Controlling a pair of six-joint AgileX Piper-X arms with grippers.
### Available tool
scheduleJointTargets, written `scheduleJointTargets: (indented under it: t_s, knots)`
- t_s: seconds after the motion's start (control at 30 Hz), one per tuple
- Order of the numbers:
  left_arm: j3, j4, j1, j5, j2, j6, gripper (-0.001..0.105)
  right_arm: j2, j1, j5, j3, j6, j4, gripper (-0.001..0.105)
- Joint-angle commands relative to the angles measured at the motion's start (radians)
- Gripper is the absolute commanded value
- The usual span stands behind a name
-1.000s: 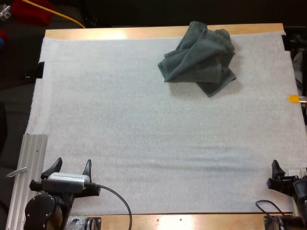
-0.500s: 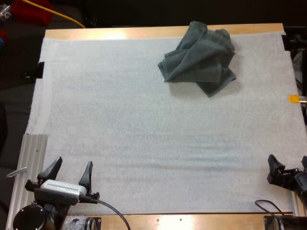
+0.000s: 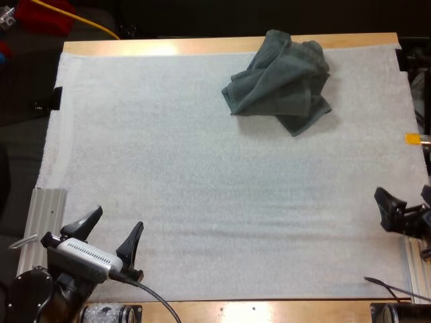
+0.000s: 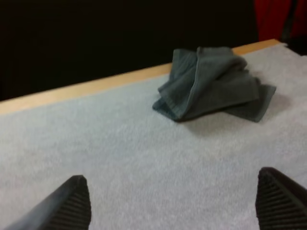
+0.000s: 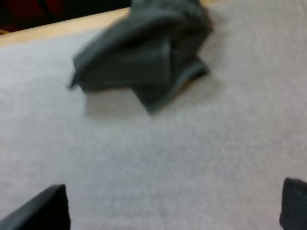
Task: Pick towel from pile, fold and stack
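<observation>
A crumpled dark grey-green towel (image 3: 279,81) lies at the far right of the white mat (image 3: 202,168), near the table's far edge. It also lies ahead of both wrist cameras, as the towel (image 4: 211,84) and the towel (image 5: 144,62). My left gripper (image 3: 111,232) is open over the mat's near left corner, its fingers (image 4: 72,203) wide apart and holding nothing. My right gripper (image 3: 404,205) is open at the mat's right edge, well short of the towel, its fingers (image 5: 41,211) spread apart.
A ribbed metal rail (image 3: 40,235) runs along the mat's near left side, beside my left arm. The wooden table edge (image 3: 168,46) borders the mat at the far side, close behind the towel.
My left gripper has moved forward and turned to the right, toward the towel. My right gripper has moved forward along the mat's right edge. The towel has not moved.
</observation>
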Motion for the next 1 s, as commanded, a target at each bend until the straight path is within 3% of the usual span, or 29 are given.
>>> scheduleJointTargets:
  t_s: [0.0, 0.3, 0.57, 0.97]
  knots:
    - [-0.014, -0.008, -0.012, 0.01, 0.006, 0.009, 0.068, 0.015, -0.004, -0.029, -0.021, 0.003, -0.012, 0.085]
    - [-0.047, -0.005, -0.097, 0.012, 0.055, 0.011, 0.068, 0.154, -0.001, -0.163, -0.08, 0.11, -0.112, 0.085]
    - [-0.059, 0.004, -0.101, 0.012, 0.098, 0.012, 0.068, 0.272, 0.019, -0.185, -0.127, 0.173, -0.194, 0.085]
    - [-0.059, 0.007, -0.101, 0.012, 0.105, 0.012, 0.068, 0.437, 0.237, -0.016, -0.144, 0.329, -0.355, 0.085]
